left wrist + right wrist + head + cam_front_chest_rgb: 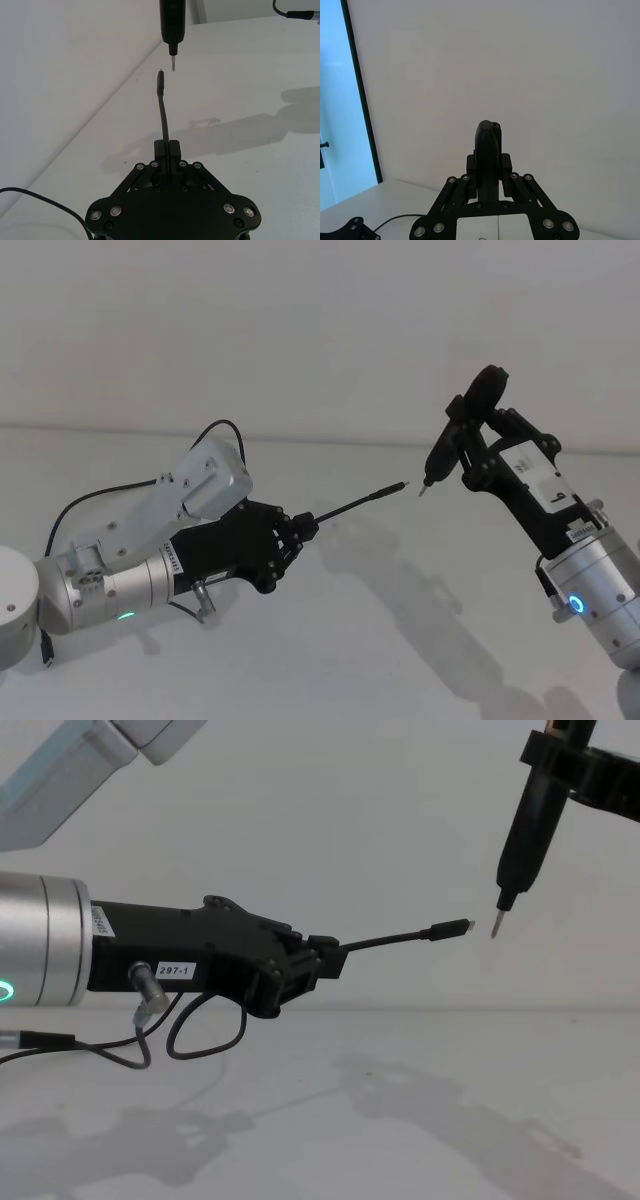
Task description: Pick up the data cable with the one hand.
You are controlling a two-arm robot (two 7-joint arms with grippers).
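The data cable is a thin black lead ending in a slim plug with a small metal tip. My left gripper, black with a white "297-1" label, is shut on it above the table, and the plug end sticks out forward. The left wrist view has the cable rising from the left gripper. In the head view the left gripper points the cable up and to the right. My right gripper is shut on a narrow black tool whose pin tip hangs just off the plug.
The white table lies below both arms, with a pale wall behind. A short black wire loops under the left gripper's silver stub. The black tool comes down from the upper right of the chest view.
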